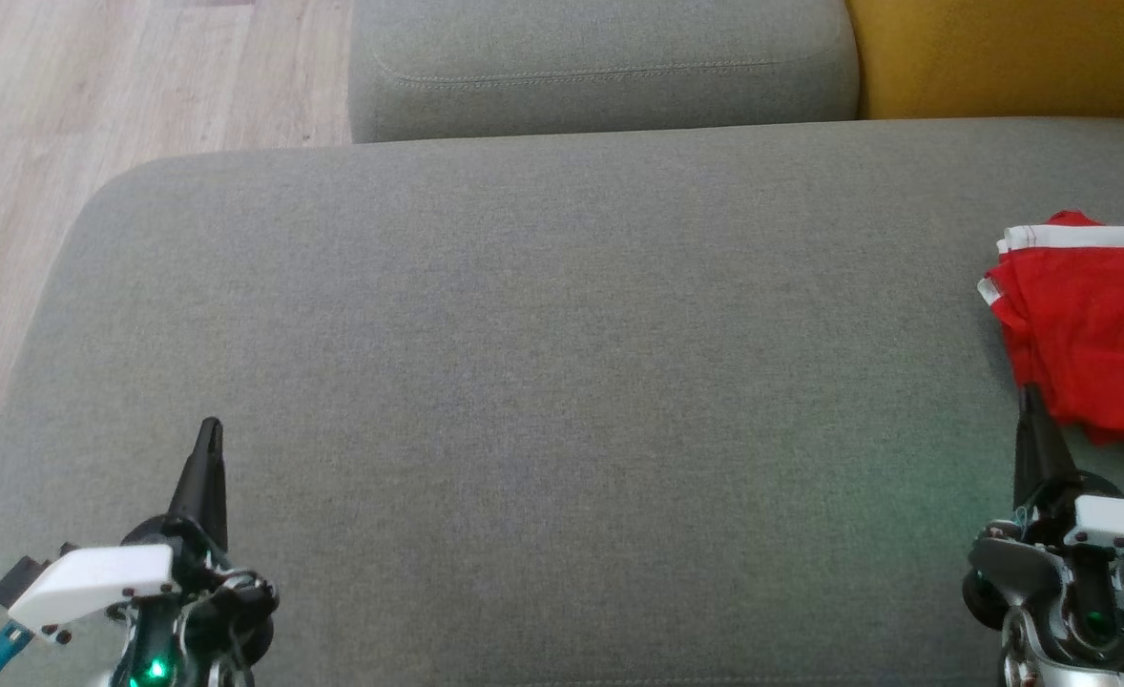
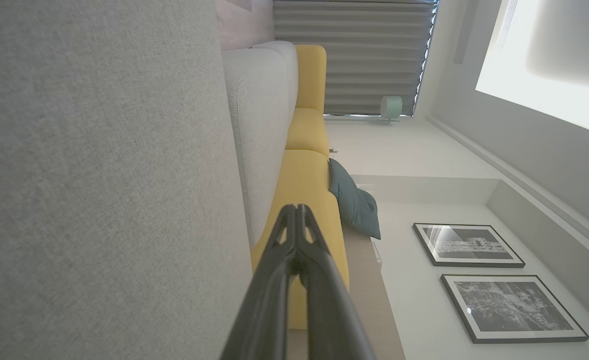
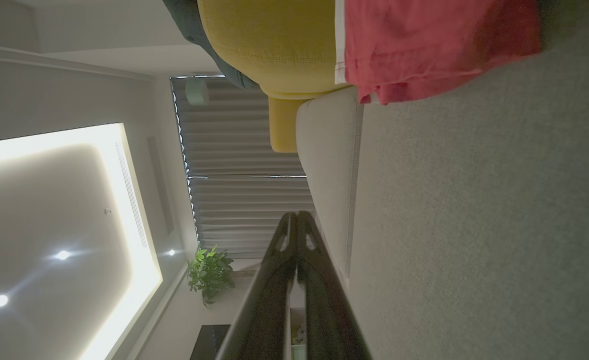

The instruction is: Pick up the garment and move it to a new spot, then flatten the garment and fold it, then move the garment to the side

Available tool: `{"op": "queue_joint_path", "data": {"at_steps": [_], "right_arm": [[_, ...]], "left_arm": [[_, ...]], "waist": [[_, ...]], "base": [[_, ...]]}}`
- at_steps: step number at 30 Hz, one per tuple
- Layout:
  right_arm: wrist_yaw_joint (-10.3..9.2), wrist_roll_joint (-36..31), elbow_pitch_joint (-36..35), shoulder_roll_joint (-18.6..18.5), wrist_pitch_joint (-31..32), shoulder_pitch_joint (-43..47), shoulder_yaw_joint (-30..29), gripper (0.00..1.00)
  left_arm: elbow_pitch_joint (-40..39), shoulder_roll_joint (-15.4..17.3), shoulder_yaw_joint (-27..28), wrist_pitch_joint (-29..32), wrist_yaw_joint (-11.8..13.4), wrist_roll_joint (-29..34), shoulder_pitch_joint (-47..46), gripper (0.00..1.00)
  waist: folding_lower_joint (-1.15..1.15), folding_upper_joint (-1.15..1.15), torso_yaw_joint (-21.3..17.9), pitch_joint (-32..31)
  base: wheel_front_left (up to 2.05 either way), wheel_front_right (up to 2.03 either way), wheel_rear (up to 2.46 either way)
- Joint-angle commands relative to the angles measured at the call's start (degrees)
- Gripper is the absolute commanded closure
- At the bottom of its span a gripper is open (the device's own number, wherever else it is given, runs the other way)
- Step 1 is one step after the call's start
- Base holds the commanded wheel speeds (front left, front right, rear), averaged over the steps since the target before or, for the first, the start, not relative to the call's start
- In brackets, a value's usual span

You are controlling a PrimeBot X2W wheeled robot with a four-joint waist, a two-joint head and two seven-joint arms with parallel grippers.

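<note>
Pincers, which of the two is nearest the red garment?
The right pincer, its tip right beside the edge of the red garment; the left pincer sits far off across the grey cushion.

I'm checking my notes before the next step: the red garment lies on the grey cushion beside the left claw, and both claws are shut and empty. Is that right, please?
Not quite. The head view shows the red garment beside the right claw, far from the left claw. The rest stands: it lies on the grey cushion, and both claws are shut and empty.
</note>
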Motion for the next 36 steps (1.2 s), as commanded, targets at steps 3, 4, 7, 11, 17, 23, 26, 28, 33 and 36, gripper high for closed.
{"op": "queue_joint_path", "data": {"at_steps": [3,4,7,11,17,23,26,28,33,36], "right_arm": [[0.39,0.42,-2.23,-0.22,0.32,-1.03,1.19,1.0],[0.39,0.42,-2.23,-0.22,0.32,-1.03,1.19,1.0],[0.39,0.42,-2.23,-0.22,0.32,-1.03,1.19,1.0],[0.39,0.42,-2.23,-0.22,0.32,-1.03,1.19,1.0],[0.39,0.42,-2.23,-0.22,0.32,-1.03,1.19,1.0],[0.39,0.42,-2.23,-0.22,0.32,-1.03,1.19,1.0],[0.39,0.42,-2.23,-0.22,0.32,-1.03,1.19,1.0],[0.39,0.42,-2.23,-0.22,0.32,-1.03,1.19,1.0],[0.39,0.42,-2.23,-0.22,0.32,-1.03,1.19,1.0],[0.39,0.42,-2.23,-0.22,0.32,-1.03,1.19,1.0]], "left_arm": [[-2.18,1.12,1.99,0.42,-0.42,-0.25,-3.12,1.0],[-2.18,1.12,1.99,0.42,-0.42,-0.25,-3.12,1.0],[-2.18,1.12,1.99,0.42,-0.42,-0.25,-3.12,1.0],[-2.18,1.12,1.99,0.42,-0.42,-0.25,-3.12,1.0],[-2.18,1.12,1.99,0.42,-0.42,-0.25,-3.12,1.0],[-2.18,1.12,1.99,0.42,-0.42,-0.25,-3.12,1.0],[-2.18,1.12,1.99,0.42,-0.42,-0.26,-3.12,1.0],[-2.18,1.12,1.99,0.42,-0.42,-0.26,-3.12,1.0],[-2.18,1.12,1.99,0.42,-0.42,-0.26,-3.12,1.0],[-2.18,1.12,1.99,0.42,-0.42,-0.26,-3.12,1.0]], "waist": [[0.0,0.0,0.0,0.0],[0.0,0.0,0.0,0.0],[0.0,0.0,0.0,0.0],[0.0,0.0,0.0,0.0],[0.0,0.0,0.0,0.0],[0.0,0.0,0.0,0.0],[0.0,0.0,0.0,0.0],[0.0,0.0,0.0,0.0],[0.0,0.0,0.0,0.0],[0.0,0.0,0.0,0.0]], "base": [[0.0,0.0,0.0],[0.0,0.0,0.0],[0.0,0.0,0.0],[0.0,0.0,0.0],[0.0,0.0,0.0],[0.0,0.0,0.0],[0.0,0.0,0.0],[0.0,0.0,0.0],[0.0,0.0,0.0],[0.0,0.0,0.0]]}}
